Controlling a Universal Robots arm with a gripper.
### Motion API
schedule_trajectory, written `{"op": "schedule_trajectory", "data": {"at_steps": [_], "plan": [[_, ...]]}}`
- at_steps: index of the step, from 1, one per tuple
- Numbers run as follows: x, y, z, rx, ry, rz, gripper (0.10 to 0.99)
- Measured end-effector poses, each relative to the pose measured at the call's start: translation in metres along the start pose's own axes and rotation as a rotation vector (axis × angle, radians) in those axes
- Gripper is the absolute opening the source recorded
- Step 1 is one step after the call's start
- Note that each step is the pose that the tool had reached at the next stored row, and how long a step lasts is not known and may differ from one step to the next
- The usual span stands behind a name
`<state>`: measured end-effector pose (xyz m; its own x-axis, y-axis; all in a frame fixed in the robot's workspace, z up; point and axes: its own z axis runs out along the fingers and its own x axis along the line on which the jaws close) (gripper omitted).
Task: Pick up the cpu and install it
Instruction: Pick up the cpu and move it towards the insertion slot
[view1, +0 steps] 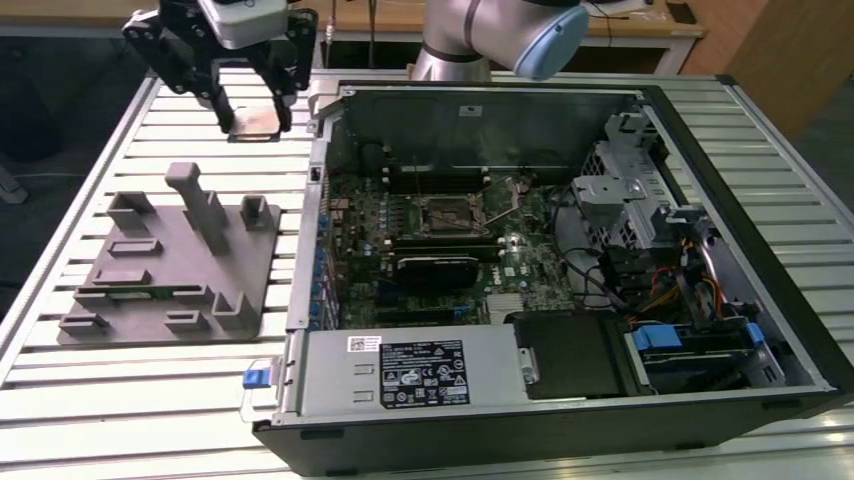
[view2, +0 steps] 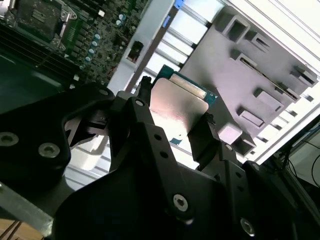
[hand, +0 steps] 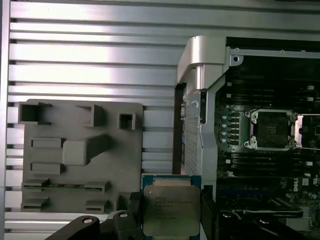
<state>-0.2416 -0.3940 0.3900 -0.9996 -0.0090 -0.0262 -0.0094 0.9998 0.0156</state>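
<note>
The cpu (view1: 255, 122), a flat square chip with a silver-grey top plate, hangs in the air above the slatted table, at the exterior view's upper left. My gripper (view1: 254, 128) is shut on it, one black finger on each side edge. Both wrist views show the cpu (view2: 177, 107) (hand: 170, 207) clamped between the fingers (view2: 205, 135), its green rim showing. The open motherboard socket (view1: 454, 212) (hand: 272, 130) lies inside the computer case, off to the side of the held chip, with its retention frame lifted.
A grey plastic fixture tray (view1: 174, 260) (hand: 75, 150) with upright posts sits on the slatted table (view1: 134, 400) beside the case. The open computer case (view1: 747, 200) holds the power supply, drive cage and cables. Its metal wall (hand: 200, 65) stands between chip and socket.
</note>
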Motion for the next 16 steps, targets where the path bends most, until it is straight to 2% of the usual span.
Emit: {"op": "schedule_trajectory", "data": {"at_steps": [16], "plan": [[-0.0561, -0.0005, 0.0014, 0.0, 0.0001, 0.0, 0.545]]}}
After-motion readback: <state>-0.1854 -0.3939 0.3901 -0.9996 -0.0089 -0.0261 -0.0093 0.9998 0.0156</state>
